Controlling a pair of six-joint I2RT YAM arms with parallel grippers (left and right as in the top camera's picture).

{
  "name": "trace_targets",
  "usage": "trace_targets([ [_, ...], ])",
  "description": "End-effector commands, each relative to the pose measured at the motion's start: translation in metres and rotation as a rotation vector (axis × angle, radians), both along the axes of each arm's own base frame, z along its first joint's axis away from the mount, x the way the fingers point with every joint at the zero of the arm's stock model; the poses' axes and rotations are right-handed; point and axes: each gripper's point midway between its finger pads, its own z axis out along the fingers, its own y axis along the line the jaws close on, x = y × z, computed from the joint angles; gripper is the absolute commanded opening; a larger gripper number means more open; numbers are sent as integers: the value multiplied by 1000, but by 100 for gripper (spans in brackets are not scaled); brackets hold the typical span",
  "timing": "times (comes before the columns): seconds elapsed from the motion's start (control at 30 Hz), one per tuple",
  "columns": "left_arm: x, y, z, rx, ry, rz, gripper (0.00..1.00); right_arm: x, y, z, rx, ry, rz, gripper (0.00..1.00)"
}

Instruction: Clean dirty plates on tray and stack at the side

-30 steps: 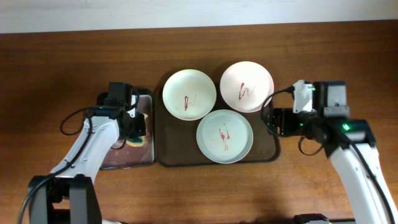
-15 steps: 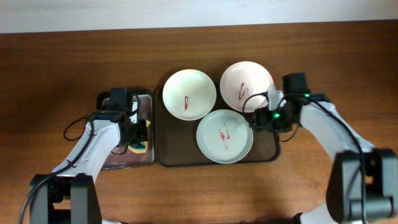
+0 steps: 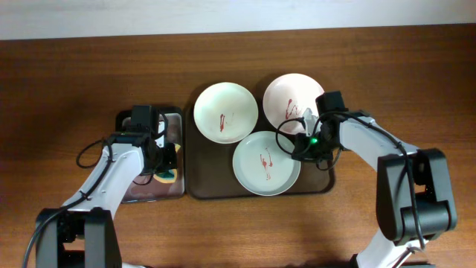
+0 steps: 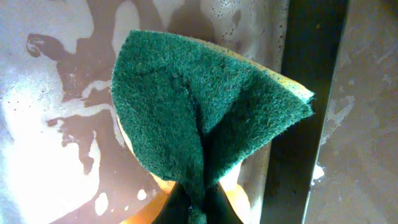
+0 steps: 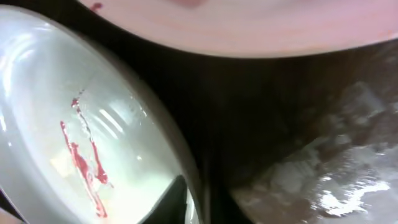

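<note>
Three plates lie on the dark brown tray (image 3: 195, 186), each with red sauce streaks: a white plate (image 3: 226, 112) at the back left, a white plate (image 3: 291, 100) at the back right, and a mint-green plate (image 3: 264, 164) in front. My right gripper (image 3: 300, 145) is shut on the mint-green plate's (image 5: 74, 124) right rim, one finger (image 5: 171, 202) lying on its inner side. The left gripper (image 4: 198, 208) is shut on a folded green sponge (image 4: 205, 106) just above the wet grey metal tray (image 4: 50, 155).
The grey metal tray (image 3: 145, 190) sits directly left of the brown tray, soapy water pooled on it. The back-right white plate (image 5: 249, 25) lies close beside the right gripper. Bare wooden table (image 3: 387, 67) surrounds both trays.
The right arm swung left from the tray's right edge onto the mint-green plate's rim and its jaws closed there; the plate shifted slightly left. The left gripper keeps hold of the sponge.
</note>
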Motion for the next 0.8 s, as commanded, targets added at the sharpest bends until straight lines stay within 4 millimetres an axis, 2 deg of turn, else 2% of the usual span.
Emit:
trace_targets([
  [0.0,0,-1,3,-18,-12,15,0,-7,6,-5,17,36,-1,9],
  [0.6,0,-1,3,-18,-13,15,0,-8,5,-5,16,45,-9,8],
  [0.7,8,-1,5,-20,-46,14,0,-8,5,-5,16,45,-9,8],
  [0.77,26,0,15,-13,-119,17,0,-8,5,-5,12,45,-9,8],
])
